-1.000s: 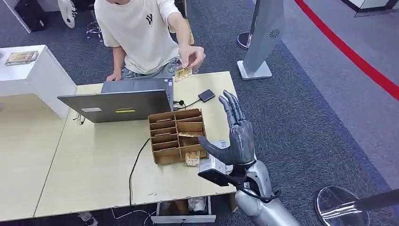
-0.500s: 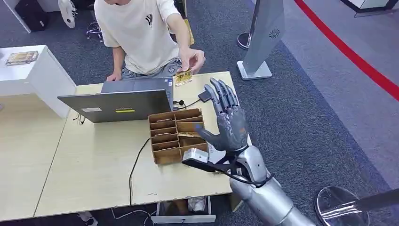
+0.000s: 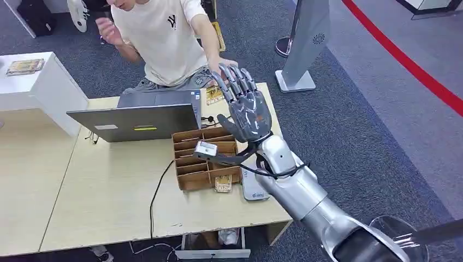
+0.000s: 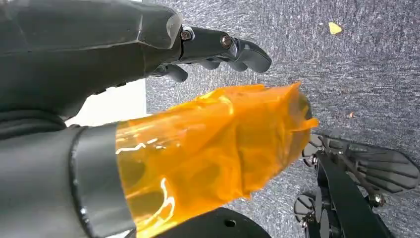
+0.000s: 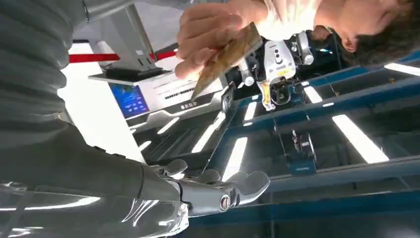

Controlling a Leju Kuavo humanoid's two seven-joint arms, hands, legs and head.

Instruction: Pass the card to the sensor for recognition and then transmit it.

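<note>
One right robot hand point(image 3: 244, 106) I see raised with fingers spread wide, empty, near the tabletop's point(image 3: 104, 202) far edge, a person's hand point(image 5: 208, 34) pinching the card point(image 5: 229, 54) just beside it.

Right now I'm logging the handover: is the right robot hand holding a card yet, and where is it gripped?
No. The right robot hand is open, holding nothing. The person's hand pinches the card at one end.
</note>
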